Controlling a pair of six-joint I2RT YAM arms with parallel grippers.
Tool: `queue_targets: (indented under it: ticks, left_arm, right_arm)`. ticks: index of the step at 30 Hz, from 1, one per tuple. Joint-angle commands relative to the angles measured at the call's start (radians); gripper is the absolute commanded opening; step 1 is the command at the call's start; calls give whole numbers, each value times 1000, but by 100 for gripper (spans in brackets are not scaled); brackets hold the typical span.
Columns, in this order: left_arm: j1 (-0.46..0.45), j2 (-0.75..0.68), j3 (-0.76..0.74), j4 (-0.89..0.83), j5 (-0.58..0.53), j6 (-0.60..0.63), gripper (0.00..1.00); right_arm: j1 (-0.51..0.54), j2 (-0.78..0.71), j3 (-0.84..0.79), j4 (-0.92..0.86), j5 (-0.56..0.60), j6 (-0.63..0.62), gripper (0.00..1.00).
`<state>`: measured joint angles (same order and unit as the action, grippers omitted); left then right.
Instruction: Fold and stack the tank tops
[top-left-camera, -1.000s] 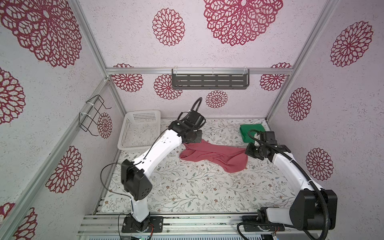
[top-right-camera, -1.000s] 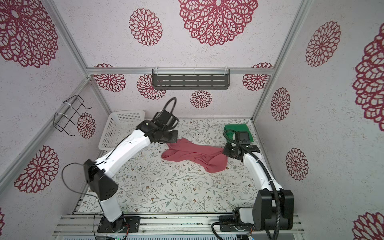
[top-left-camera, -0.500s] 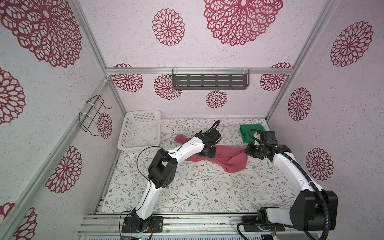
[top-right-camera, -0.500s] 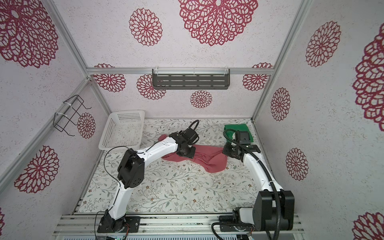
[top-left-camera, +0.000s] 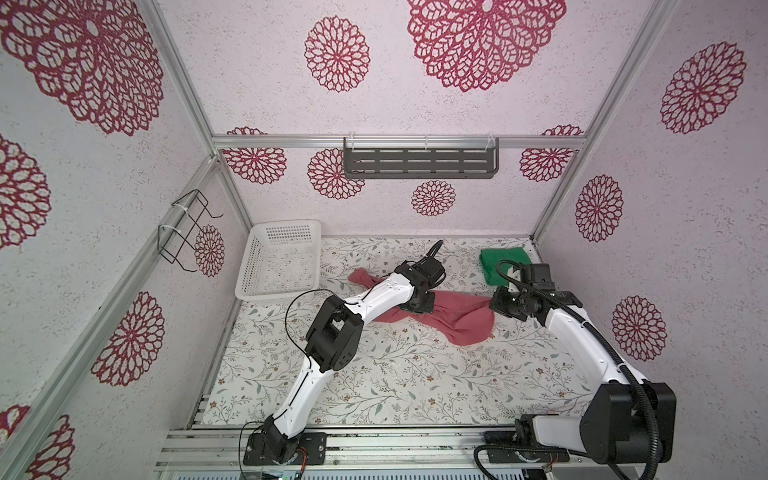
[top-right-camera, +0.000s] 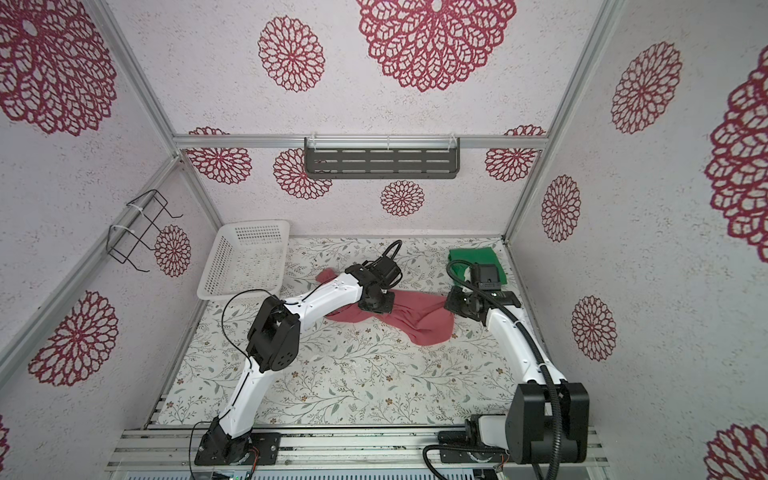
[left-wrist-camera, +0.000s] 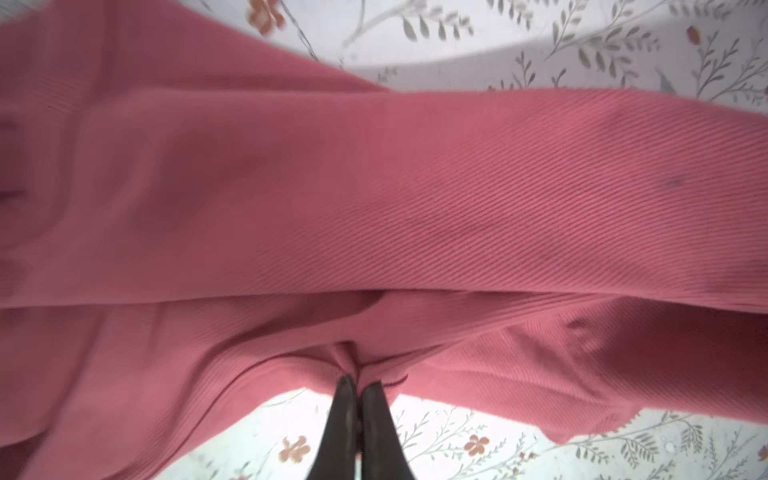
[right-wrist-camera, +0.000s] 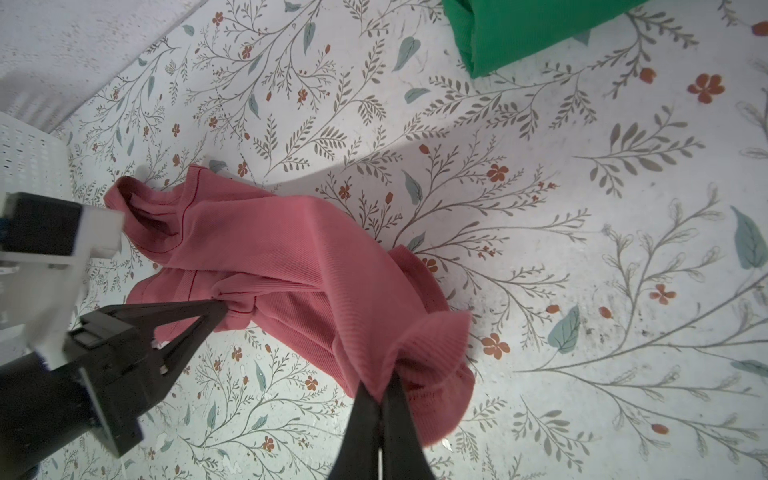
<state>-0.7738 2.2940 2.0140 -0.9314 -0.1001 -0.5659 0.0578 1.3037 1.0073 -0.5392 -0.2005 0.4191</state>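
Surroundings, both top views: white perforated plastic basket (top-left-camera: 286, 257) far left, bright green tank top (top-left-camera: 505, 254) far right, crumpled dusty pink ribbed tank top (top-left-camera: 465, 324) between, under left arm (top-left-camera: 382, 293). Left wrist: left gripper (left-wrist-camera: 360, 380) pinching pink hem. Right wrist: right gripper (right-wrist-camera: 380, 395) pinching pink edge.

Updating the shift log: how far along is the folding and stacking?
Done: the green tank top lies folded at the back right. In hand: the pink-red tank top, crumpled, pinched by the left end effector and the right end effector. Left: fold it, stack the two.
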Motion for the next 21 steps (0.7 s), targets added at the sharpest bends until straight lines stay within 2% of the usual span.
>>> queue_targets:
  ticks: [1, 6, 11, 14, 18, 19, 21]
  left_arm:
    - [35, -173, 11, -51, -97, 69, 0]
    - [100, -367, 4, -146, -178, 156, 0]
    - [199, -461, -95, -168, -186, 230, 0]
    - [266, -470, -191, -116, -148, 273, 0]
    - [311, -412, -244, -55, -132, 326, 0]
    - [319, -392, -235, -64, -141, 339, 2]
    - [338, -358, -218, -83, -186, 373, 25]
  right_arm:
    - [-8, -26, 7, 3, -14, -11, 0]
    - [-16, -21, 14, -2, -44, -2, 0]
    - [4, -15, -2, -6, -175, 12, 0]
    - [103, -11, -18, -42, -234, 5, 0]
    - [329, 6, -33, -41, -333, 21, 5]
    - [369, 5, -33, -41, -343, 22, 8]
    - [399, -5, -28, -65, -331, 16, 21]
